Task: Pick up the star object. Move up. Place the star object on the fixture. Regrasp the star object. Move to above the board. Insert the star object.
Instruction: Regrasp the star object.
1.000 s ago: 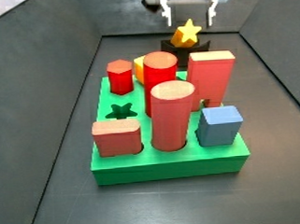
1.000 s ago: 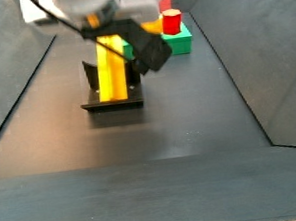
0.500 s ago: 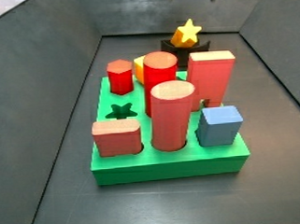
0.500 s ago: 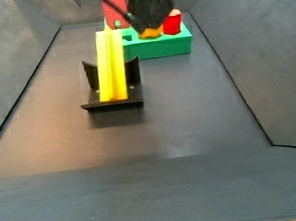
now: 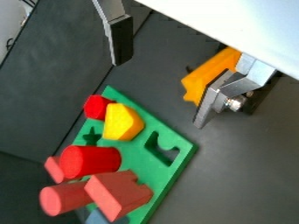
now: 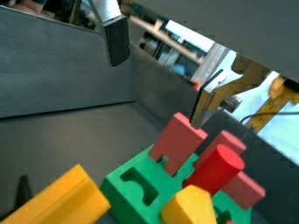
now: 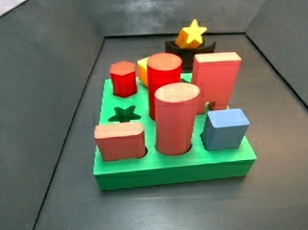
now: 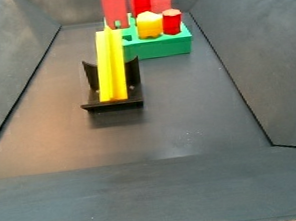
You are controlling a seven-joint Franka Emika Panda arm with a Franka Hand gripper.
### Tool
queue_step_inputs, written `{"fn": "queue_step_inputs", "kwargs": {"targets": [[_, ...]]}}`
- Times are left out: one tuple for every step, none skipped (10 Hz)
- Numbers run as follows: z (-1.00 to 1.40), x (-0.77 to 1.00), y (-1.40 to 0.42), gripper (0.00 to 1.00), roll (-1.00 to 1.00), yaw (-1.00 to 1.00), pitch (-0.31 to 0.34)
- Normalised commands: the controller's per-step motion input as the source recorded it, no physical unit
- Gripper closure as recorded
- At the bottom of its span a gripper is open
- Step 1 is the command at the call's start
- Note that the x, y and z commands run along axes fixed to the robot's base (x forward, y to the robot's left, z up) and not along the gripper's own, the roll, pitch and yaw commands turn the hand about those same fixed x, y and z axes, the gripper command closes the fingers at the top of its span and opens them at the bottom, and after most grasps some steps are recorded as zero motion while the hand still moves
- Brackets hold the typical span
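Nearest in a side view, the board is occupying the frame's centre, carrying red, salmon and blue pegs; its star-shaped hole is lying empty at centre left. Beyond it, at upper centre, the star object is lying at a slant in the fixture. It is judged light, rigid and smooth; gripping across its flat faces is advised. The tool is showing only in the wrist views, fingers spread, holding nothing.
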Motion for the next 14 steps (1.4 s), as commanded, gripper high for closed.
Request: {"fn": "queue_step_inputs", "kwargs": {"targets": [[0.04, -0.01, -0.08, 0.0, 1.0, 0.01, 0.037], [0.04, -0.01, -0.06, 0.0, 1.0, 0.01, 0.036], [0.05, -0.02, -0.04, 0.0, 1.0, 0.01, 0.034], [0.02, -0.02, -0.03, 0.0, 1.0, 0.01, 0.03], [0.01, -0.02, -0.03, 0.0, 1.0, 0.01, 0.026], [0.01, -0.02, -0.03, 0.0, 1.0, 0.01, 0.023], [0.02, -0.02, -0.02, 0.0, 1.0, 0.01, 0.019], [0.01, -0.01, -0.02, 0.0, 1.0, 0.01, 0.016], [0.01, -0.01, -0.02, 0.0, 1.0, 0.02, 0.013], [0.01, 0.0, -0.02, 0.0, 1.0, 0.02, 0.012], [0.01, 0.0, -0.02, 0.0, 1.0, 0.02, 0.013], [0.01, 0.0, -0.02, 0.0, 1.0, 0.02, 0.023], [0.01, 0.01, -0.02, 0.0, 1.0, 0.02, 0.027], [0.0, 0.02, -0.02, 0.0, 1.0, 0.02, 0.038]]}}
